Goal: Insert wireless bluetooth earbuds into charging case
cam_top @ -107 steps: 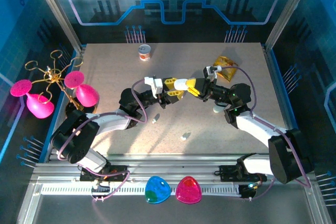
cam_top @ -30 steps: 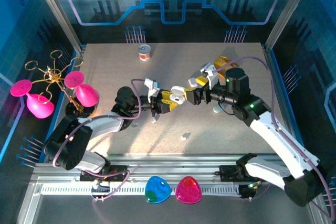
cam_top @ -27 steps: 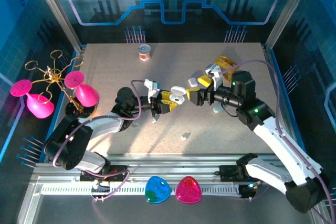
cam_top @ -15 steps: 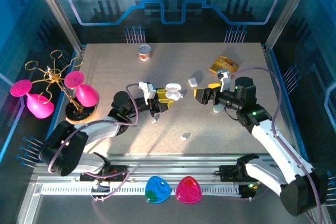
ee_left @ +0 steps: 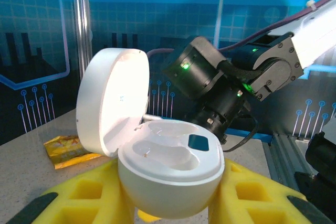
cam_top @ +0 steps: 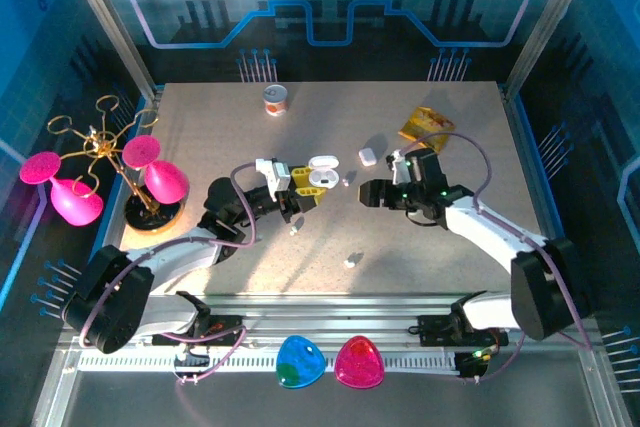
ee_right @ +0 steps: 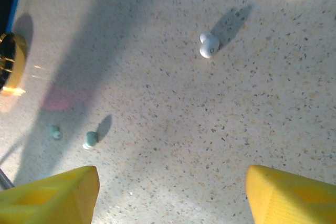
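Observation:
My left gripper (cam_top: 303,190) is shut on a white charging case (cam_top: 320,173), held above the table with its lid up. In the left wrist view the case (ee_left: 169,174) sits between the yellow fingers (ee_left: 252,198), and both sockets are empty. My right gripper (cam_top: 370,193) hangs low over the table just right of the case, open and holding nothing. A white earbud (ee_right: 209,45) lies ahead of its fingers (ee_right: 52,198), and another earbud (ee_right: 91,139) lies to the left. From above, loose earbuds (cam_top: 294,230) (cam_top: 351,261) lie on the table.
A second, closed white case (cam_top: 367,156) lies behind the right gripper. At the back stand a small can (cam_top: 276,100) and a yellow packet (cam_top: 427,125). A gold stand with pink glasses (cam_top: 150,172) occupies the left side.
The right gripper has pulled away from the case, dropped toward the table and stands open. The left gripper has drawn back to the left with the case, whose lid stands open.

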You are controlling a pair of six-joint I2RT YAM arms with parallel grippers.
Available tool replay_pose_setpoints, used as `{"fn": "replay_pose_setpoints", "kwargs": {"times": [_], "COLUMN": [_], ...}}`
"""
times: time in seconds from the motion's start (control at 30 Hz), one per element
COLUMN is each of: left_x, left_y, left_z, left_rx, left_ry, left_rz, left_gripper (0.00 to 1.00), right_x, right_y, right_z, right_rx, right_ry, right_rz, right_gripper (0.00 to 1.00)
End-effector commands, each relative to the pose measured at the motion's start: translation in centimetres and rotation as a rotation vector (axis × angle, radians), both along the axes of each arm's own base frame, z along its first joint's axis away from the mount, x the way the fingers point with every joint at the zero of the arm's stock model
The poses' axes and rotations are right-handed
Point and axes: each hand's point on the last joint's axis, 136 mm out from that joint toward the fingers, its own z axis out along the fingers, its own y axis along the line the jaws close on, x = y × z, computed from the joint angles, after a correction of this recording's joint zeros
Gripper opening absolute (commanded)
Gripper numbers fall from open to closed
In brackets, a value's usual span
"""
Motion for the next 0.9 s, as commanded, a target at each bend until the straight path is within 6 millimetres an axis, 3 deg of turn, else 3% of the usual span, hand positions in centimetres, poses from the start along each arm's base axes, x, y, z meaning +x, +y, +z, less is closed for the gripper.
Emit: {"fn": "replay_pose_setpoints", "kwargs": {"times": [0.0,0.27,0.57,0.67,0.8,0.87], "left_x": [-0.1,-0.3,-0.7,-0.7,-0.7,-0.7], "left_y": [0.5,0.6,0.8,0.8,1.0,1.1], "left_z": [0.1,-0.1,-0.2,-0.2,-0.1,-0.2], "left_rx": [0.006,0.011,0.031,0.036,0.041,0.043], "left_ry": [-0.028,-0.025,-0.027,-0.031,-0.032,-0.029], "left_rz": [0.021,0.021,0.023,0.027,0.042,0.047], "left_gripper": [0.26,0.26,0.26,0.26,0.26,0.26], "right_x": [1.4,5.1,8.2,7.9,5.2,3.9], "right_y": [1.0,2.2,4.5,5.4,6.3,5.9], "right_z": [0.1,-2.3,-4.5,-4.4,-3.5,-3.3], "right_rx": [-0.010,-0.047,-0.049,-0.057,-0.040,-0.041], "right_ry": [-0.010,0.041,0.084,0.087,0.067,0.068], "right_rz": [0.006,-0.011,0.037,0.079,0.166,0.174], "right_gripper": [0.67,0.48,0.48,0.48,0.49,0.49]}}
